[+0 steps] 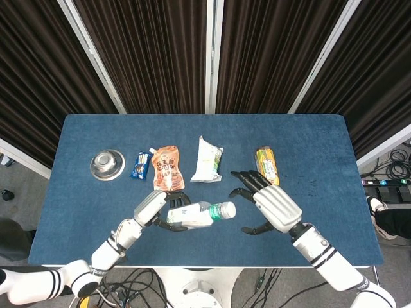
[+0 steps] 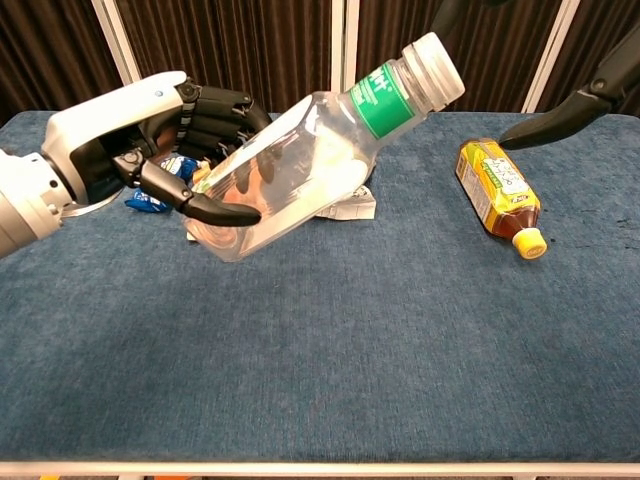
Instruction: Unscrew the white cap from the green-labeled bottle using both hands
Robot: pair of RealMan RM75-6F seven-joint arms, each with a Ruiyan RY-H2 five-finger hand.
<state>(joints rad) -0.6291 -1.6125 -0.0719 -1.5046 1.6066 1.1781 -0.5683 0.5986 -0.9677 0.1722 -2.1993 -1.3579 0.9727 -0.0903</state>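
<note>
My left hand grips a clear bottle with a green label around its neck, lifted off the blue table. The bottle tilts, its white cap pointing up and to the right. My right hand hovers just right of the cap with its fingers spread, holding nothing and not touching the cap. In the chest view only dark fingertips of that hand show at the top right.
On the table lie a yellow-capped tea bottle, a white-green pouch, an orange pouch, a blue snack packet and a small metal bowl. Dark curtains hang behind.
</note>
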